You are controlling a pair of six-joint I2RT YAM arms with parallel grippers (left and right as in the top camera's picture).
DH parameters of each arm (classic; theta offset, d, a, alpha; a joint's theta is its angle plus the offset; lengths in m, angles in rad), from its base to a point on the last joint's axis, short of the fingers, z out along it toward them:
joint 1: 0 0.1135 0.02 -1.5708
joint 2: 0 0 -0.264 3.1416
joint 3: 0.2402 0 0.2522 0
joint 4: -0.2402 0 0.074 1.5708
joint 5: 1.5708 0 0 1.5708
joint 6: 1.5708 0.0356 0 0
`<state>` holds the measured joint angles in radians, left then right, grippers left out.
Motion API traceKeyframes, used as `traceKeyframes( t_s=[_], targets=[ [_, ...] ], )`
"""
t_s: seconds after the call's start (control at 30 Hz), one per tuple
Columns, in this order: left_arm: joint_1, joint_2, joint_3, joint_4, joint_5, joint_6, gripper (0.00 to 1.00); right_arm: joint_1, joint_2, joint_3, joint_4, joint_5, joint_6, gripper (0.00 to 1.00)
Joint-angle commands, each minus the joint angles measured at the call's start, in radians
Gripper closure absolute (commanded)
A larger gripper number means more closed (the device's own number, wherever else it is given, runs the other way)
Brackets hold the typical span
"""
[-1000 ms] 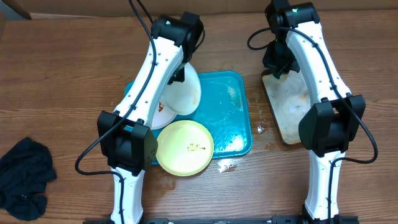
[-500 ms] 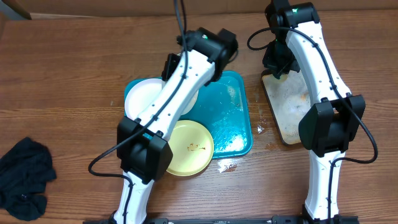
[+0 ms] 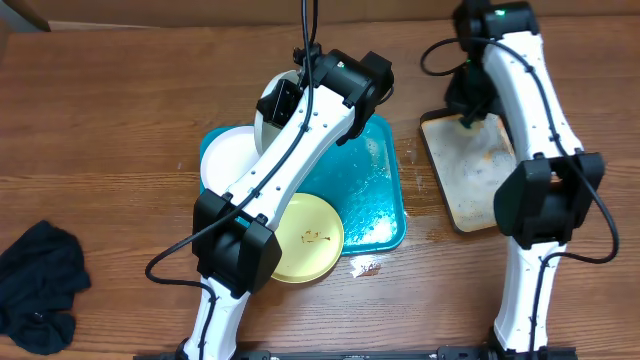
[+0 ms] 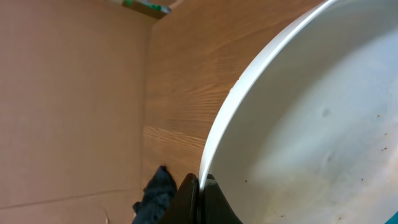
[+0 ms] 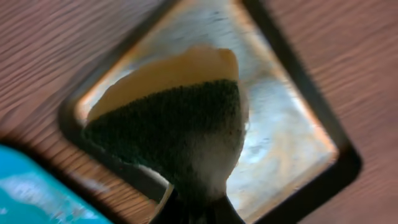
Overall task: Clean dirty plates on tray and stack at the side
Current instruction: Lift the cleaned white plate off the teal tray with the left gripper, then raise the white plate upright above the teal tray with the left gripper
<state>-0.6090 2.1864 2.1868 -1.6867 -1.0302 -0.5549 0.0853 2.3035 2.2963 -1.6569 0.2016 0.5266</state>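
Left gripper is clamped shut on the rim of a white plate – from the wrist camera I see its fingers pinching the edge, and fine dark specks scattered over the plate's inner face. From overhead, this plate is tipped steeply on edge above the far side of the turquoise tray, mostly hidden behind the arm. A second white plate lies flat in the tray's far-left corner. The yellow-green plate sits at the tray's near edge, hanging over the rim toward me, with a small yellow smear near its middle.

Right gripper is closed on a green sponge with a pale yellow backing, held over the black-rimmed soapy tray, which sits just right of the turquoise tray. I cannot tell whether the sponge touches it.

Well to the left of the turquoise tray, a dark cloth lies crumpled on the wooden counter.
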Motion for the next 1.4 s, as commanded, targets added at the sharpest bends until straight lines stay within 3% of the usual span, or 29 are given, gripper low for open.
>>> traceKeyframes(
  t_s=[0.0, 0.27, 0.4, 0.5, 1.37],
  targets=[
    [-0.006, 0.004, 0.022, 0.006, -0.062, -0.04, 0.96, -0.07, -0.039, 0.01, -0.017, 0.015, -0.002, 0.96],
    [-0.062, 0.004, 0.022, 0.054, -0.201, -0.05, 0.96, -0.148, -0.038, -0.053, -0.015, 0.002, -0.011, 0.96],
    [-0.089, 0.004, 0.022, 0.106, -0.29, 0.018, 0.96, -0.143, -0.037, -0.113, 0.013, -0.001, -0.011, 0.96],
    [-0.099, 0.004, 0.022, 0.144, -0.289, 0.085, 0.96, -0.137, -0.037, -0.164, 0.036, -0.001, -0.011, 0.96],
    [-0.09, 0.005, 0.02, 0.169, -0.289, 0.132, 0.96, -0.139, -0.037, -0.214, 0.064, -0.023, -0.011, 0.96]
  ],
)
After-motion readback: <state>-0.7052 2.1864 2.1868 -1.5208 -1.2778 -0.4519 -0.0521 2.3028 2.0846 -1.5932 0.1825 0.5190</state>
